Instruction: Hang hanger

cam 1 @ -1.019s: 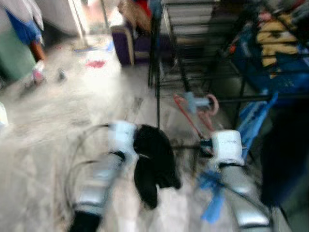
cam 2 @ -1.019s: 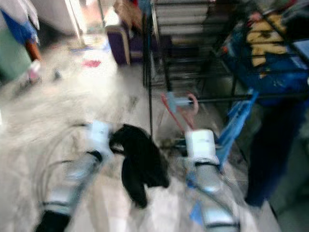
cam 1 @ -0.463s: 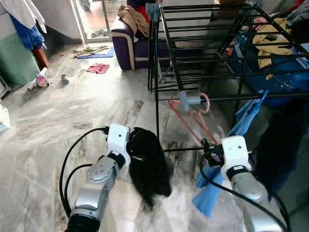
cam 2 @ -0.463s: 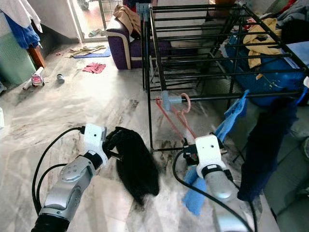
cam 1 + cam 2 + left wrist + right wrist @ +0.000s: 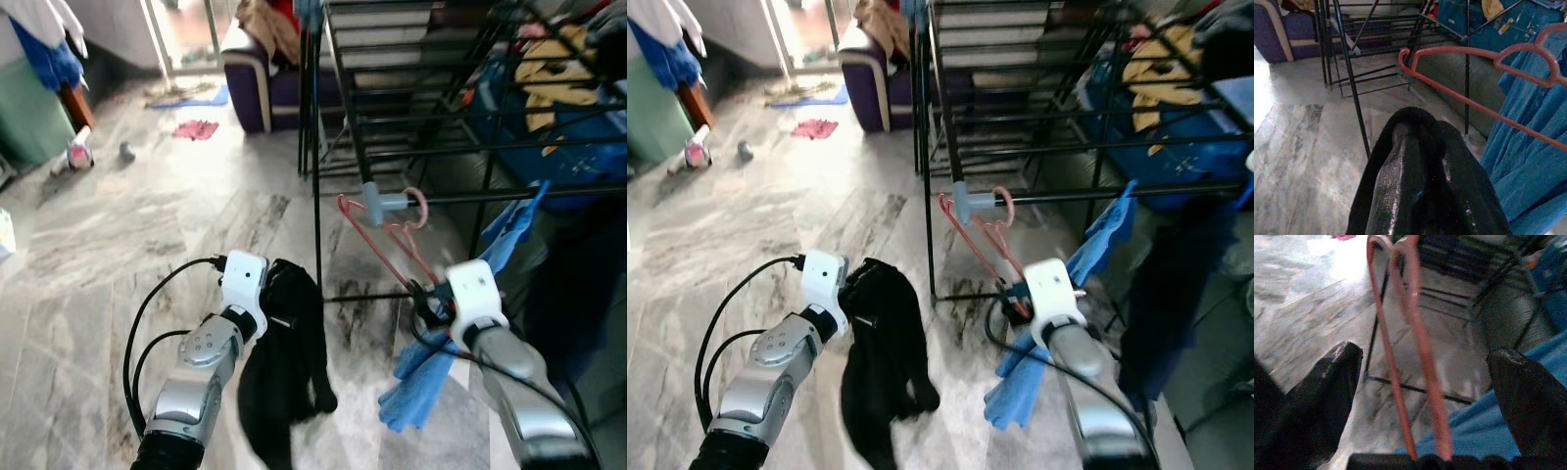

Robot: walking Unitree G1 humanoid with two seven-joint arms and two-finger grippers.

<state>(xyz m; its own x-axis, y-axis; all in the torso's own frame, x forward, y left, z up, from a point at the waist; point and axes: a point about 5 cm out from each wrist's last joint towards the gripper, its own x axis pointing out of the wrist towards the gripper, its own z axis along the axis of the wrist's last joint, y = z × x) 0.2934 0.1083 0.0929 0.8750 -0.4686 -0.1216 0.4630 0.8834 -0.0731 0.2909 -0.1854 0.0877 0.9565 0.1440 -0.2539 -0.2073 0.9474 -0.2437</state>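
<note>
A red wire hanger (image 5: 385, 240) hangs by its hook from the front rail of the black drying rack (image 5: 490, 196), next to a pale blue clip (image 5: 377, 204). A blue cloth (image 5: 419, 384) droops below it. My right gripper (image 5: 427, 297) is at the hanger's lower end. In the right wrist view its fingers (image 5: 1337, 369) stand wide apart and open, with the hanger's red wires (image 5: 1420, 347) running between them. My left gripper (image 5: 277, 311) is low over the floor, shut on a black garment (image 5: 284, 377) that drapes over its fingers (image 5: 1415, 171).
The rack's vertical leg (image 5: 318, 196) stands between my two arms. A purple sofa (image 5: 257, 88) sits behind it. A blue bin with clothes (image 5: 558, 127) and a dark hanging garment (image 5: 578, 284) are at the right. Small items (image 5: 196, 128) lie on the marble floor.
The view has shaken and shifted. The black garment has swung and now hangs longer under my left gripper. My right gripper stays at the hanger's lower end, slightly nearer the rack.
</note>
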